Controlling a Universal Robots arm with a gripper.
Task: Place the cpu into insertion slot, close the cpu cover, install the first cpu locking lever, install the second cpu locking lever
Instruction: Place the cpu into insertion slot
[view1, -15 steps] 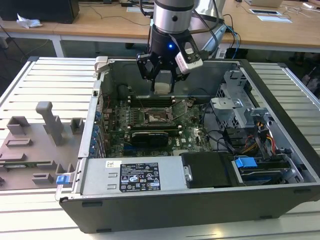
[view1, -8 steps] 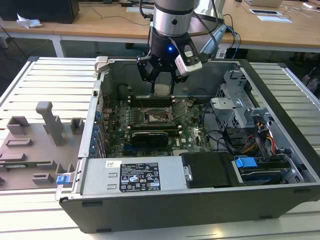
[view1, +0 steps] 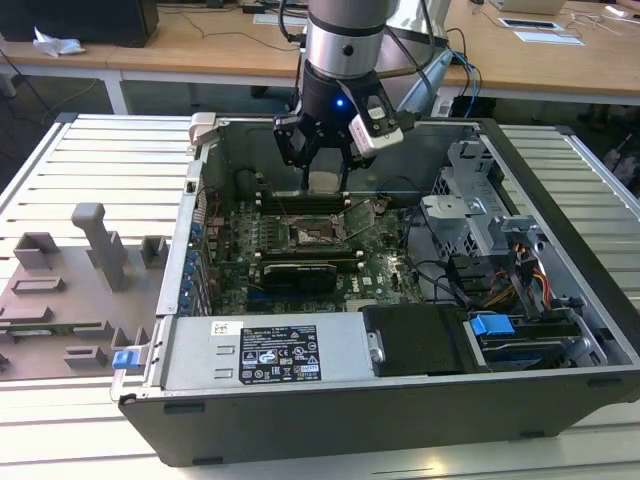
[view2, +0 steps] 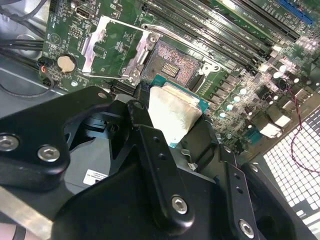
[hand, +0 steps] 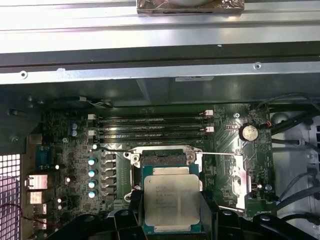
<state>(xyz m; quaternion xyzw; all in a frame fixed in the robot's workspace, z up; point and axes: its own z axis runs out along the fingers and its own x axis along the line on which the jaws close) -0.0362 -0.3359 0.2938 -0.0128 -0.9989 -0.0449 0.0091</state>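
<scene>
First wrist view: pincer (hand: 170, 206) grips cpu (hand: 171, 192) above insertion slot (hand: 162, 159).

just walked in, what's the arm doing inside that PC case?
The arm's gripper is shut on the cpu and holds it over the insertion slot on the green board inside the open computer case. The chip is not seated yet; the slot's pin field is bare. The cpu cover lies flipped open beside the slot, so it is not closed.
</scene>
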